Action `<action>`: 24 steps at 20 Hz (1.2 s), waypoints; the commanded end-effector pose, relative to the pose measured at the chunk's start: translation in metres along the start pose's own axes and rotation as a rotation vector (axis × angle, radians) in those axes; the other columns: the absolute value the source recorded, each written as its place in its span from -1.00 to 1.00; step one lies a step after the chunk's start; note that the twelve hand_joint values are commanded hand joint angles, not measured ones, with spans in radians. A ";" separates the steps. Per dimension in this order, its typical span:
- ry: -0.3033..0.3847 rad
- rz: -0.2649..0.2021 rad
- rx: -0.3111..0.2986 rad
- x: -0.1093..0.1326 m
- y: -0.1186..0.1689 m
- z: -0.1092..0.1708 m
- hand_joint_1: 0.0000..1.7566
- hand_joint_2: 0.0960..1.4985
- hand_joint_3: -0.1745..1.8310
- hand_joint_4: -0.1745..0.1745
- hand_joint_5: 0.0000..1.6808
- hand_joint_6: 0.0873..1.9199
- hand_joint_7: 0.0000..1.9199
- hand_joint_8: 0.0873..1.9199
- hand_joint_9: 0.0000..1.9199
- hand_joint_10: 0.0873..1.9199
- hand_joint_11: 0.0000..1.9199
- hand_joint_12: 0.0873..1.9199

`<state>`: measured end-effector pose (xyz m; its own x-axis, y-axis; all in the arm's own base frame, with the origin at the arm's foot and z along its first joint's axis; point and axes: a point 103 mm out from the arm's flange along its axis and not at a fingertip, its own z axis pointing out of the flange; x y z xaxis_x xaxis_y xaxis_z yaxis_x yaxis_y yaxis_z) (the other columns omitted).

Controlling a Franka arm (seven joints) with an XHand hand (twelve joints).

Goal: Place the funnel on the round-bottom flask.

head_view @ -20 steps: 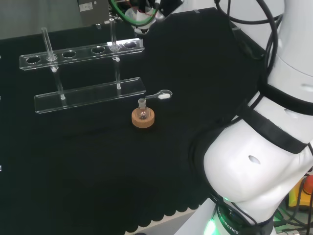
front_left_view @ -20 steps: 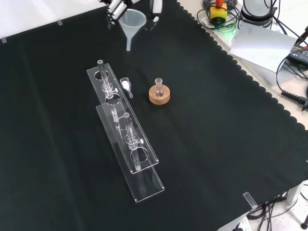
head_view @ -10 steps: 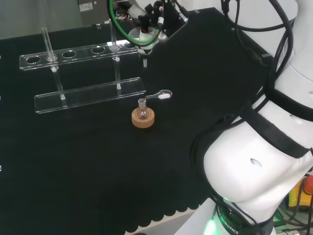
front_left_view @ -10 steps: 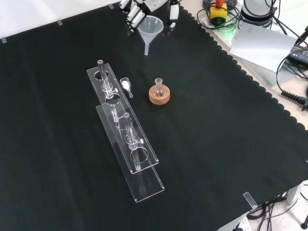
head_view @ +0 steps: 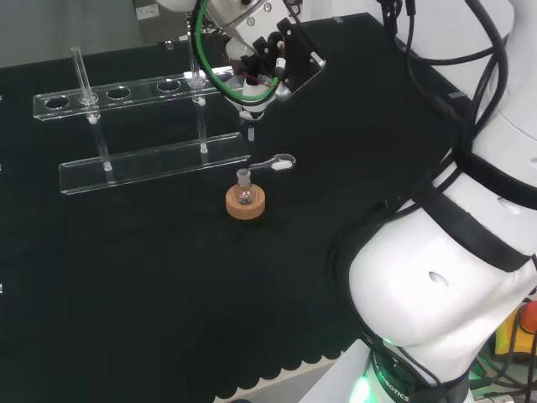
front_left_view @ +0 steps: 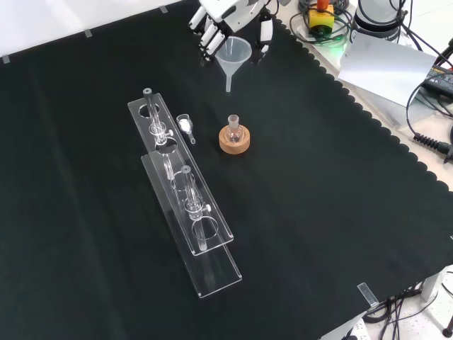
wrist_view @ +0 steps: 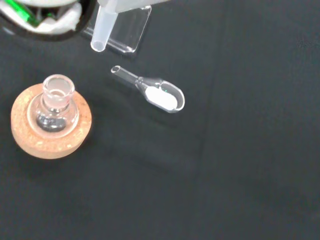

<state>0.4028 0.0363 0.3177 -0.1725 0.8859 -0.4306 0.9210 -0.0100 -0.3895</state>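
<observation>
In the front view, nearest the camera, a clear test-tube rack point(front_left_view: 185, 205) runs across the black-clothed surface point(front_left_view: 318, 198), with a few tubes standing in it. Just beside its far end lies a small glass scoop point(front_left_view: 185, 126) with white powder in its bowl. Beside that, to the right in this view, stands the round-bottom flask point(front_left_view: 233, 130) on its cork ring point(front_left_view: 234, 140), neck upright and open, with a little dark matter at its bottom as the wrist view shows it.

Farther off, above the surface, hangs the funnel point(front_left_view: 233, 58), held by the hand point(front_left_view: 228, 20), whose fingers are curled round the funnel's wide rim. The stem points down, and its tip is in the air, well short of the flask's neck and not over it.

The step in hand, as I judge it, is the carry toward the flask. The next move calls for bringing the stem straight above the neck, keeping it upright, then lowering until the stem enters the opening and the cone rests there. The scoop lies near but can stay where it is.

No writing can be read but "BOTICS" on the arm's base.
</observation>
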 end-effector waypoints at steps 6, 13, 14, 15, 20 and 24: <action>0.005 -0.031 0.042 0.014 0.013 0.021 0.00 -0.20 -0.12 -0.06 -0.23 -0.22 -0.19 -0.24 0.15 -0.38 -0.50 0.33; -0.005 -0.051 0.046 0.026 0.020 0.024 0.00 -0.20 -0.12 -0.06 -0.23 -0.22 -0.20 -0.24 0.15 -0.38 -0.51 0.32; -0.006 -0.053 0.049 0.027 0.022 0.026 0.00 -0.20 -0.12 -0.06 -0.23 -0.22 -0.20 -0.24 0.15 -0.38 -0.51 0.32; -0.005 -0.054 0.053 0.028 0.023 0.027 0.00 -0.20 -0.12 -0.07 -0.23 -0.22 -0.20 -0.24 0.15 -0.38 -0.51 0.32; 0.001 -0.056 0.060 0.030 0.027 0.031 0.00 -0.20 -0.12 -0.07 -0.23 -0.22 -0.20 -0.24 0.15 -0.37 -0.52 0.33; -0.001 -0.063 0.061 0.034 0.031 0.034 0.00 -0.20 -0.12 -0.07 -0.23 -0.22 -0.20 -0.24 0.14 -0.37 -0.52 0.33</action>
<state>0.4093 0.0476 0.2744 -0.2230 0.8840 -0.4108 0.8898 0.0124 -0.4562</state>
